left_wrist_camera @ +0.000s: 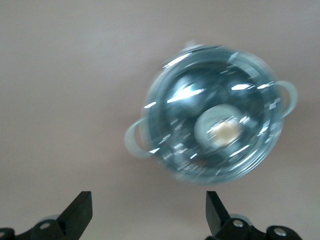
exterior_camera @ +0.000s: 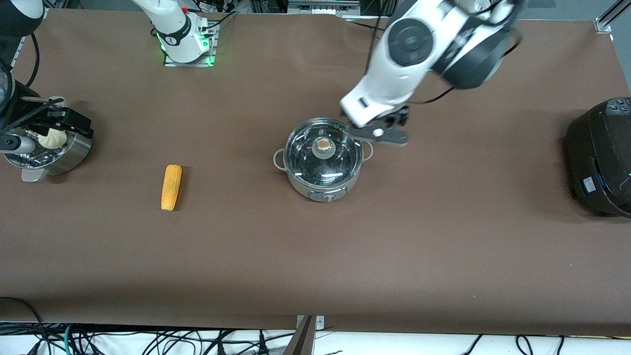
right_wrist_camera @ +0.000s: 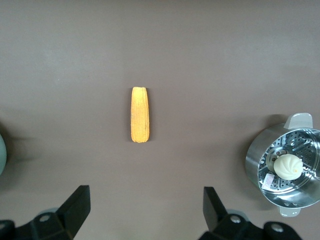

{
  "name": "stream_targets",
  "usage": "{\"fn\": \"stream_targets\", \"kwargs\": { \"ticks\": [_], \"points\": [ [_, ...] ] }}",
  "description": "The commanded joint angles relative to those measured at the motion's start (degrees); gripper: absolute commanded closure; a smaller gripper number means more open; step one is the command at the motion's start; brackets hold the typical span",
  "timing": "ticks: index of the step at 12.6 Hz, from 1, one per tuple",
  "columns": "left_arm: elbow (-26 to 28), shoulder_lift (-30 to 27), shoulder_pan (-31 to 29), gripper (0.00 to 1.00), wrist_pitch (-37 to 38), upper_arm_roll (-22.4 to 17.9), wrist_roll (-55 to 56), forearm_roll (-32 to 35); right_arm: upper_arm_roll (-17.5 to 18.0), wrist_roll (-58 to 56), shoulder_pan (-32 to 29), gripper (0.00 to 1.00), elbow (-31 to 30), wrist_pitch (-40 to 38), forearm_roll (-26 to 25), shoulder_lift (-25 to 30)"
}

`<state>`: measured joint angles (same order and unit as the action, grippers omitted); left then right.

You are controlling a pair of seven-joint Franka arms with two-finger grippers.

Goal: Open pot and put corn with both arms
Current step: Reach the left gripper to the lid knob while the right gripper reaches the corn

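Observation:
The steel pot stands mid-table with its glass lid on and the tan knob at the lid's centre. The left wrist view shows the pot blurred. My left gripper is open and empty. It hovers high over the table, back from the pot, on the side toward the left arm's base. The corn lies on the table toward the right arm's end, apart from the pot. My right gripper is open and empty, held high over the table near the corn.
A perforated steel steamer basket with a white bun stands at the right arm's end. A large black cooker stands at the left arm's end. Brown table cover runs to the front edge.

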<state>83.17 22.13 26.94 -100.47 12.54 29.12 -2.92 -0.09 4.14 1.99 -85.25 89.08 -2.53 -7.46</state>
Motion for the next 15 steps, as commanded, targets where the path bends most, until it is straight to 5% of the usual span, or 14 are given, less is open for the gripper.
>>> {"fn": "stream_targets", "kwargs": {
  "ticks": [1, 6, 11, 13, 15],
  "points": [
    [-3.4, 6.9, 5.3, 0.0, -5.1, -0.6, 1.4, 4.2, 0.4, -0.6, -0.1, 0.0, 1.1, 0.8, 0.3, -5.4],
    [-3.2, 10.6, 6.5, 0.0, -8.1, -0.7, 0.9, 4.6, 0.9, -0.5, -0.1, 0.0, -1.4, 9.2, 2.9, -14.5],
    [-3.2, 12.9, 8.4, 0.09, -9.6, -0.6, 0.9, 7.4, 2.6, -0.1, 0.2, 0.0, -14.0, 27.6, 3.5, -19.1],
    [-3.2, 13.8, 9.2, 0.3, -9.8, -0.6, 0.9, 9.8, 2.7, -0.2, 0.2, 0.0, -16.3, 31.1, 3.5, -20.7],
    [-3.3, 13.6, 9.2, 0.95, -9.7, -0.6, 0.9, 10.0, 2.7, -0.5, 0.2, 0.0, -17.2, 33.3, 3.4, -22.5]
  ]
}}
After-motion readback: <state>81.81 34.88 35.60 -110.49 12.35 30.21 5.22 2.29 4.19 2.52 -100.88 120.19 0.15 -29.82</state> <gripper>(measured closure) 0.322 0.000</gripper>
